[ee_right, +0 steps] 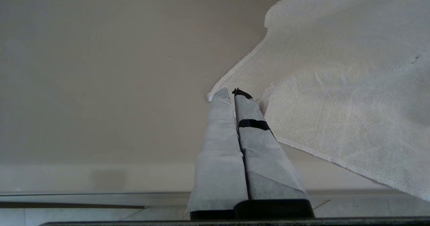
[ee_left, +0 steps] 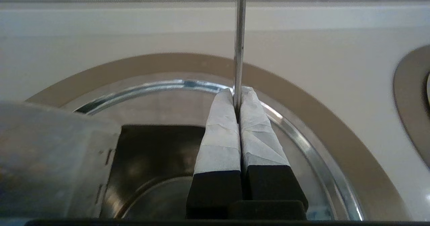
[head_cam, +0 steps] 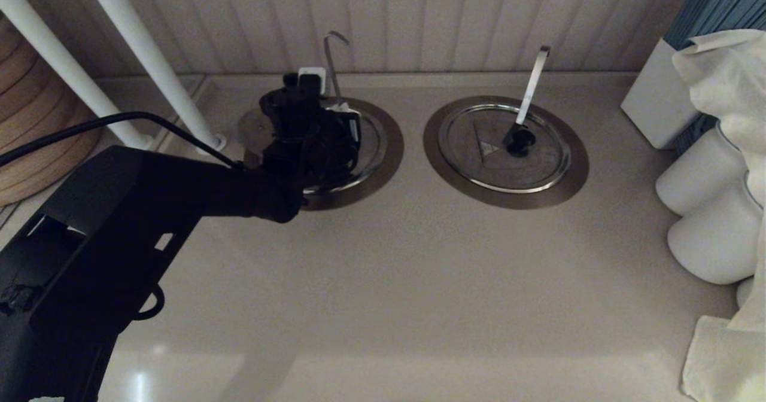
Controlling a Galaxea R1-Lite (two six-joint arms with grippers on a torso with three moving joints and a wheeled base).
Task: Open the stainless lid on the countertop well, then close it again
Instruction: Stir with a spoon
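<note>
Left wrist view: the left gripper (ee_left: 238, 93) is recorded with its taped fingers (ee_left: 221, 125) pressed together, a slim handle apparently clamped between them. From between the fingertips the slim handle (ee_left: 239, 34) is seen rising upright. Beneath the fingers the countertop well (ee_left: 302, 101) is shown partly uncovered, its interior dark. To one side of the fingers, close to the camera, the stainless lid (ee_left: 50, 158) is found shifted off the opening; the opening step is judged largely done, apparently by pushing rather than gripping. Whether the lid rests on the flange or on the arm cannot be told. Well apart from these fingers, the twin lid (head_cam: 505, 148) is seated undisturbed. The right gripper (ee_right: 233, 93) is parked over the desk (ee_right: 100, 84), fingers together, tips beside a white cloth (ee_right: 336, 84).
</note>
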